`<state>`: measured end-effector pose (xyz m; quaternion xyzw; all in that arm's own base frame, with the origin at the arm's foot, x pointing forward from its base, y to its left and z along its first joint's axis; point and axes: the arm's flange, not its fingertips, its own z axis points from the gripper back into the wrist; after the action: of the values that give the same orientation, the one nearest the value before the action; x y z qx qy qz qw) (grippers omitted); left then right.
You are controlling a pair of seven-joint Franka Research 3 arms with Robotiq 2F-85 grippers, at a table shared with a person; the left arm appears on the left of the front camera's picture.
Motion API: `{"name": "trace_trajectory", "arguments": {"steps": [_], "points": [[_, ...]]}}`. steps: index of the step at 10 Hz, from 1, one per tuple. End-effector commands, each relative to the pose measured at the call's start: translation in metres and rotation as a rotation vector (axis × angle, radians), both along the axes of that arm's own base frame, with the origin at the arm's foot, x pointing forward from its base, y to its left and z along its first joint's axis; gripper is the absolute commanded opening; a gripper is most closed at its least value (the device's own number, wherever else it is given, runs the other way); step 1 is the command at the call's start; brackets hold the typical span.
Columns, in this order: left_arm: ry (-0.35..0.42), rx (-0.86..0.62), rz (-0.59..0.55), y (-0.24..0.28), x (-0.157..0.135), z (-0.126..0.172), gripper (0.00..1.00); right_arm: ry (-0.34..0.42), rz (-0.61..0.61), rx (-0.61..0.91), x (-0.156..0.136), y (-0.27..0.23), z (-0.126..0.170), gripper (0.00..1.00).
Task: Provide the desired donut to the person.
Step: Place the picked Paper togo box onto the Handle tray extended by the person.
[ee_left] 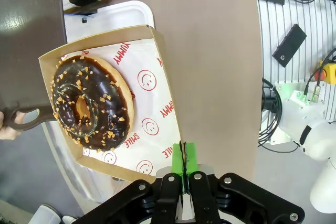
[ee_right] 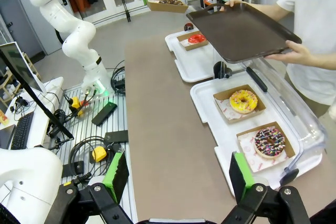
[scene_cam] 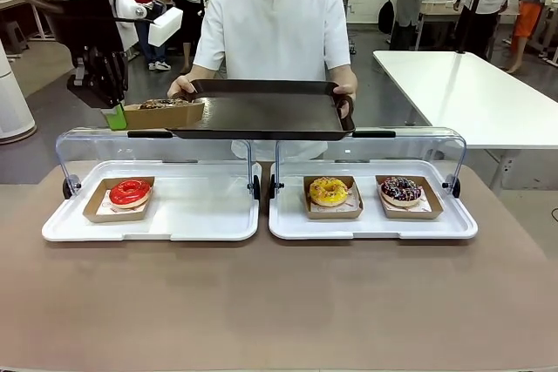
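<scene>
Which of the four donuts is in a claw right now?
The chocolate nut-topped donut: the left claw pinches its box rim. The red donut, yellow donut and sprinkled donut sit in white trays.

- Donut (ee_left: 92,103): chocolate glaze with nut crumbs, lying flat in an open cardboard box (ee_left: 167,109) lined with printed paper. The box is raised, with one edge clamped in the left pincer (ee_left: 183,167), just beside the dark tray (scene_cam: 261,115).
- Person (scene_cam: 275,32): white shirt, holding the dark tray level with both hands.
</scene>
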<state>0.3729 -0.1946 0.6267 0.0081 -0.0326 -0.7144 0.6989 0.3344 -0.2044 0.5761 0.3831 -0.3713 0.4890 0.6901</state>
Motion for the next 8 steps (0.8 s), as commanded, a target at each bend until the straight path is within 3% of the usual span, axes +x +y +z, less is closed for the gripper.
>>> {"name": "trace_trajectory", "arguments": {"steps": [1,3,5,8], "points": [[0.000,0.000,0.000,0.000,0.000,0.000,0.01,-0.009,0.004,0.009,-0.001,0.000,0.000,1.00],[-0.070,0.009,-0.015,-0.012,0.019,0.037,0.01,-0.009,0.004,0.009,-0.001,0.000,0.000,1.00],[-0.076,-0.002,0.002,-0.038,0.030,0.055,0.01,-0.009,0.004,0.009,-0.001,0.000,0.000,1.00],[-0.069,0.016,-0.030,-0.071,0.084,0.069,0.01,-0.009,0.004,0.009,-0.001,0.000,0.000,1.00]]}}
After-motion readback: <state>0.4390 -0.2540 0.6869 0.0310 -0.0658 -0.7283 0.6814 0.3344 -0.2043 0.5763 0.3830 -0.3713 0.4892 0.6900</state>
